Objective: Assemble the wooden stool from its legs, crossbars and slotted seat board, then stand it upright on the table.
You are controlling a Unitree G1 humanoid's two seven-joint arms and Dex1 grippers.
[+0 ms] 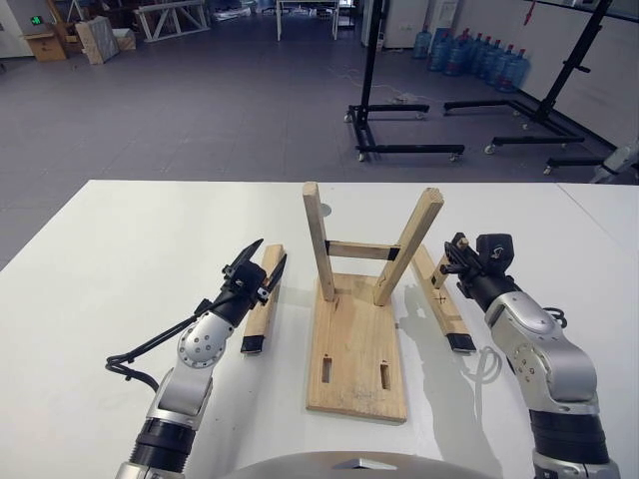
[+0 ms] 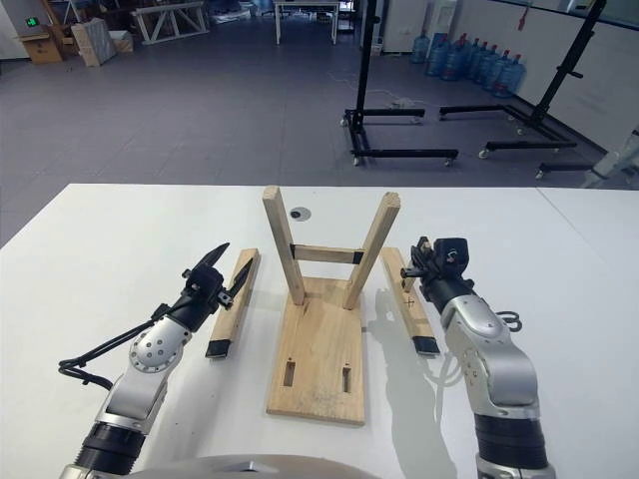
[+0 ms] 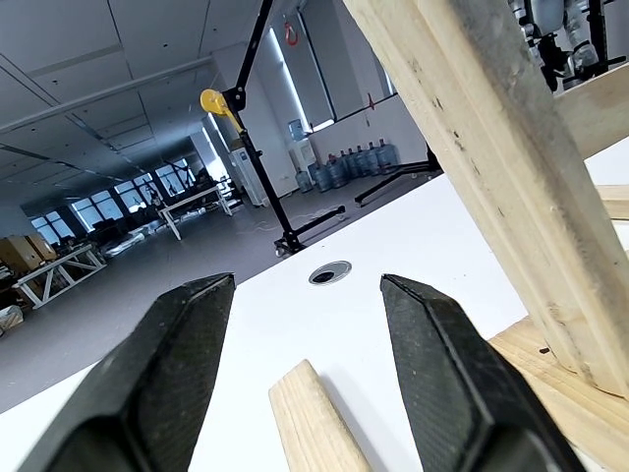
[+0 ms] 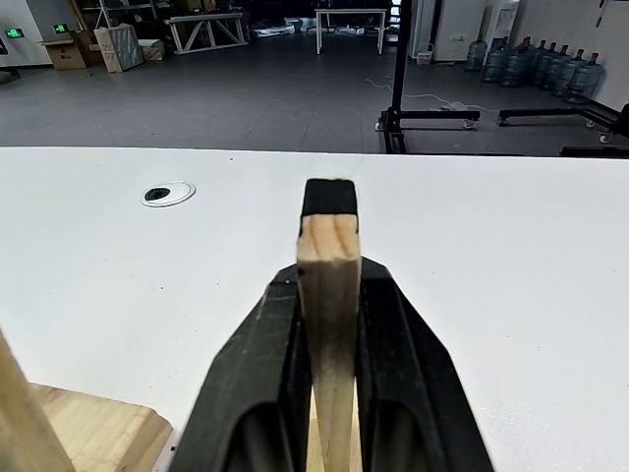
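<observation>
The slotted seat board [image 1: 354, 374] lies flat mid-table. Two legs [image 1: 318, 239] [image 1: 411, 244] stand in its far slots, joined by a crossbar [image 1: 359, 250]. A loose leg [image 1: 262, 304] lies left of the board. My left gripper [image 1: 272, 249] hovers open over that leg's far end [image 3: 310, 418], one finger [image 3: 167, 383] on each side without touching. Another loose leg [image 1: 446, 304] lies right of the board. My right gripper [image 1: 454, 255] is shut on a short black-tipped crossbar [image 4: 328, 231] standing near that leg's middle.
A round cable hole [image 2: 301, 214] sits in the white table [image 1: 130, 259] behind the board. A black cable [image 1: 130, 361] trails from my left arm. Bare tabletop lies at far left and far right. Black frames and water bottles stand on the floor beyond.
</observation>
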